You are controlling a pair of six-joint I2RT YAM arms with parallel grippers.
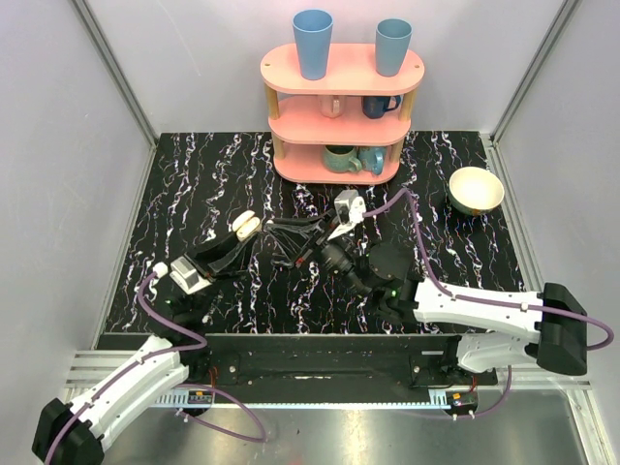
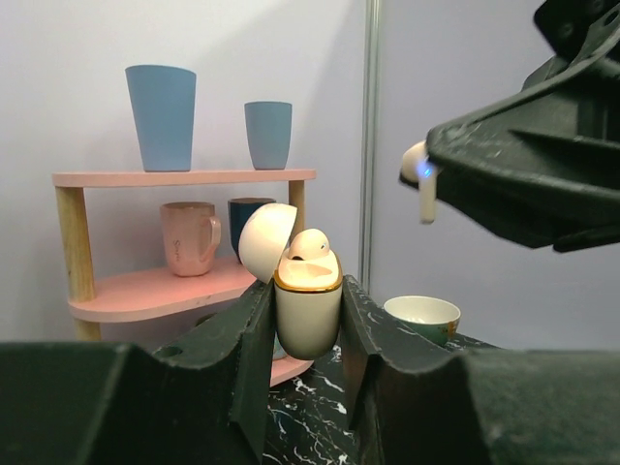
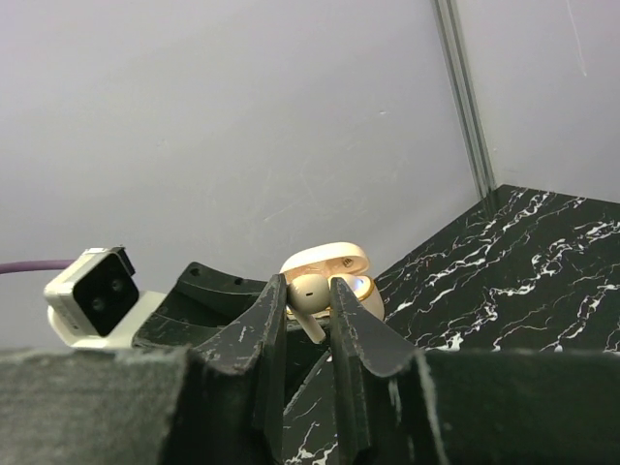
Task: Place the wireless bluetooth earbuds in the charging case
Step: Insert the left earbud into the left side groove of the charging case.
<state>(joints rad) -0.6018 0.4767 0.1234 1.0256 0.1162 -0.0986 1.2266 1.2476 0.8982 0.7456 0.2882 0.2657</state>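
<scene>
My left gripper [image 2: 304, 289] is shut on the charging case [image 2: 308, 315], holding it upright above the table with the lid [image 2: 265, 240] swung open. One earbud [image 2: 312, 246] sits in the case's top. A second earbud [image 3: 309, 291], glowing blue in the left wrist view, is pinched in my right gripper [image 3: 308, 287], which is shut on it. That earbud [image 2: 423, 181] hangs to the right of the case and above it, clear of it. From above, the case [image 1: 246, 226] is at the left gripper [image 1: 242, 235], and the right gripper [image 1: 270, 231] points at it from the right.
A pink three-tier shelf [image 1: 341, 70] with mugs and two blue cups stands at the back of the black marbled table [image 1: 203, 184]. A cream bowl [image 1: 476, 189] sits at the back right. Grey walls close in the left, right and back sides.
</scene>
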